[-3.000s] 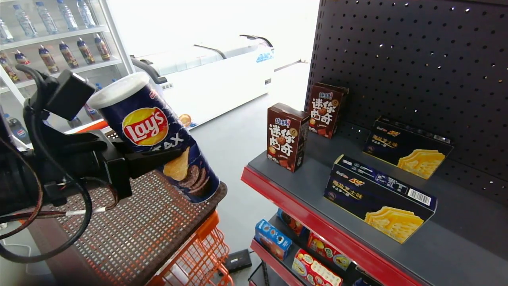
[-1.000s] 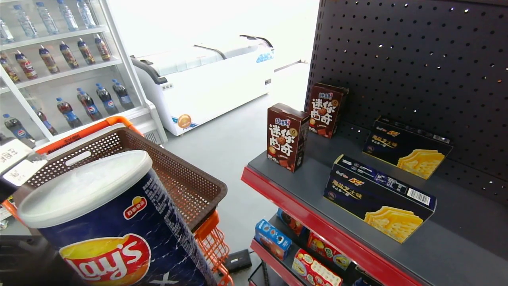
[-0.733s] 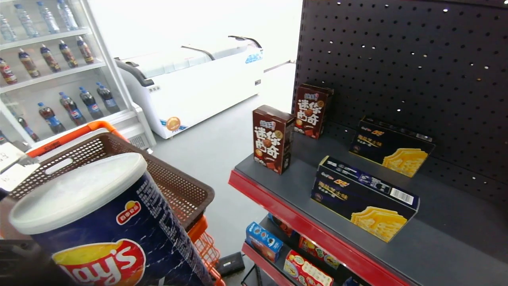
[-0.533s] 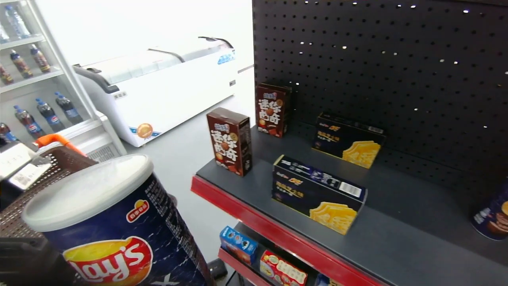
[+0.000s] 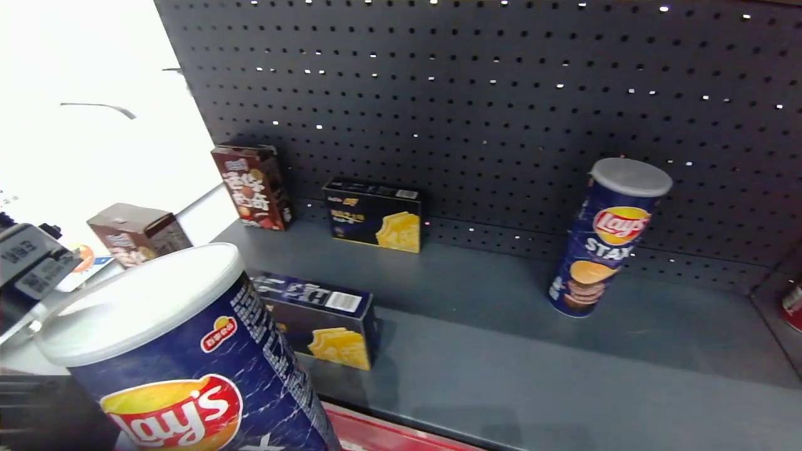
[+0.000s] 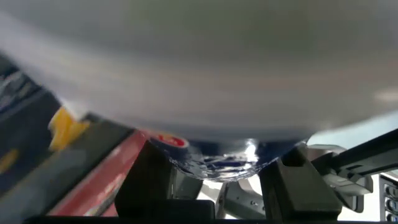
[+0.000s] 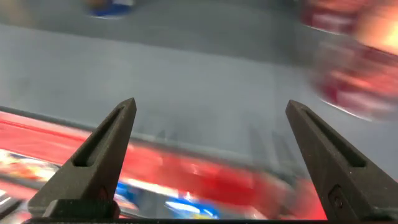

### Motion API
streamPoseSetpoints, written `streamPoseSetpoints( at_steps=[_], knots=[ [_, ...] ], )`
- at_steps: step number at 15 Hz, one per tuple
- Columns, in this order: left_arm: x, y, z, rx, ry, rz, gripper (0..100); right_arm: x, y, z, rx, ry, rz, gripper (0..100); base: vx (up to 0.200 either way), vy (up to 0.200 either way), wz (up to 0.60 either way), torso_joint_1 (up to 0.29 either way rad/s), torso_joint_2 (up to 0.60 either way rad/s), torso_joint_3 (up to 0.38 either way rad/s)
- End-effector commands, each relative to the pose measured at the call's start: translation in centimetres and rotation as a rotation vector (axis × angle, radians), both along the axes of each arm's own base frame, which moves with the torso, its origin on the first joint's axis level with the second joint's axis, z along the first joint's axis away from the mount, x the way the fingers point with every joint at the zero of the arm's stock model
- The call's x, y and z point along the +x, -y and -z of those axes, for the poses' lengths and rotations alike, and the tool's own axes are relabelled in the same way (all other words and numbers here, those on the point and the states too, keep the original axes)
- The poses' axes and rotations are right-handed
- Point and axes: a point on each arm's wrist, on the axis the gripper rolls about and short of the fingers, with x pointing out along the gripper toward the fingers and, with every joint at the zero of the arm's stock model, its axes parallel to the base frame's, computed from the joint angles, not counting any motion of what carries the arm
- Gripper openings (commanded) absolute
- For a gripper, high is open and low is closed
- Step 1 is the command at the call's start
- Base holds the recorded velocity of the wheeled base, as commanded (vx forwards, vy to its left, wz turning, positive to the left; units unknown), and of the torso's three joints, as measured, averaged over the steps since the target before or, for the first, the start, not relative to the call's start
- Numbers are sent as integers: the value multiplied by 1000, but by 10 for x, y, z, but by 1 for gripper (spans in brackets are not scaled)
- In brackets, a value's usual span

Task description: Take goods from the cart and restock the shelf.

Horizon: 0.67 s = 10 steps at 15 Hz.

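A blue chips can [image 5: 182,357] with a white lid is held upright at the near left, close to my head camera. My left gripper [image 6: 214,177] is shut on it: its dark fingers [image 6: 146,186] clamp the can's body [image 6: 217,158] from both sides. A second blue chips can [image 5: 604,238] stands upright on the grey shelf [image 5: 501,351] at the back right, against the pegboard. My right gripper [image 7: 211,155] is open with nothing between its fingers, hanging over the shelf's red front edge [image 7: 186,171].
On the shelf stand two brown snack boxes [image 5: 254,186] [image 5: 138,233] and two dark blue cracker boxes [image 5: 376,214] [image 5: 326,319] at the left. The black pegboard [image 5: 501,94] backs the shelf. A red item [image 5: 792,305] sits at the far right edge. Open shelf lies between the boxes and the standing can.
The head view has swung right, away from the cart and coolers, to face the shelf. The held can, first tilted over the basket, then came upright near the camera and stays there.
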Motion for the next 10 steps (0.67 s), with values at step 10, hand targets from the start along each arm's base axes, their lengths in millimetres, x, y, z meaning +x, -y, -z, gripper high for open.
streamPoseSetpoints(
  at_steps=[10],
  knots=[
    [-1, -1, 4, 8, -11, -2, 0, 0, 0, 0, 0, 0, 0, 100, 0, 0, -180, 3, 1, 1]
  ],
)
